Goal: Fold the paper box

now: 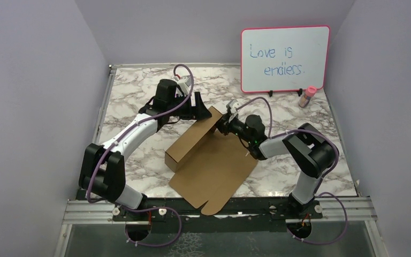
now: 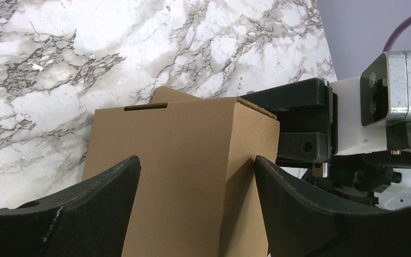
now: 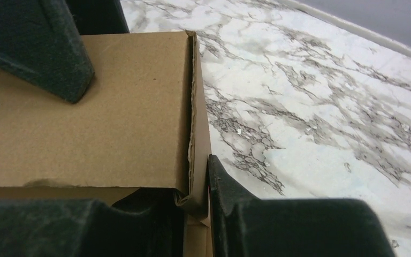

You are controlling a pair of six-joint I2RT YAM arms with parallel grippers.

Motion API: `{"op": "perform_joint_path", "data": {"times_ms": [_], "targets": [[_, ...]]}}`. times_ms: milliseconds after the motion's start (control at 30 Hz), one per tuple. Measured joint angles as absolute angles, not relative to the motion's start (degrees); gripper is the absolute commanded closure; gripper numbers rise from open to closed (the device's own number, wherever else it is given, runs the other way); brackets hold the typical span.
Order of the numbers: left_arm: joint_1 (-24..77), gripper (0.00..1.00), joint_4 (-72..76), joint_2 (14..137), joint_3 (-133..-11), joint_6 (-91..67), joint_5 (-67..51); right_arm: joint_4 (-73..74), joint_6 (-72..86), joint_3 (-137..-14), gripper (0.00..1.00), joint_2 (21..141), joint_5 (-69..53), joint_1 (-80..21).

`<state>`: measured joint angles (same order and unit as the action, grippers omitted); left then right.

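Now whiteboard [image 1: 284, 80] says "Love is endless."; left fingers [image 2: 85, 214] wide, right fingers [image 3: 278, 230] pinching paper box [image 1: 208, 160].

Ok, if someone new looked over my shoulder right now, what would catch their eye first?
Probably the half-folded cardboard box in the middle of the marble table, one long side raised and the rest lying flat. At its far end the left gripper straddles the raised part with wide jaws and the right gripper pinches a thin wall. At the back right, a pink-framed whiteboard reads "Love is endless."
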<state>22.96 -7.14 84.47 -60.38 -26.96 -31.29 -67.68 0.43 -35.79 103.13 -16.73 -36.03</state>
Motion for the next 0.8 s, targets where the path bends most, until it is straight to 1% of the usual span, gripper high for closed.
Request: {"op": "perform_joint_path", "data": {"times_ms": [167,300,500,667,800], "targets": [[21.6,0.2,-12.3,86.5,-64.2,-24.9,-31.2,-59.8,1.8,-38.6,0.74,101.9,-11.8,-37.1],[19.9,0.18,-16.3,87.4,-68.4,-23.1,-31.0,-56.4,1.8,-40.4,0.72,101.8,-7.8,-38.0],[19.2,0.18,-18.7,90.7,-74.4,-20.4,-31.3,-56.4,1.4,-40.4,0.65,101.9,-4.2,-39.0],[19.2,0.18,-19.8,95.4,-74.8,-20.0,-34.0,-58.4,0.0,-40.4,0.64,103.2,-3.3,-39.2],[19.1,0.19,-19.4,96.0,-75.0,-20.1,-35.9,-61.9,-1.1,-40.0,0.62,105.0,-3.2,-39.4]]}}
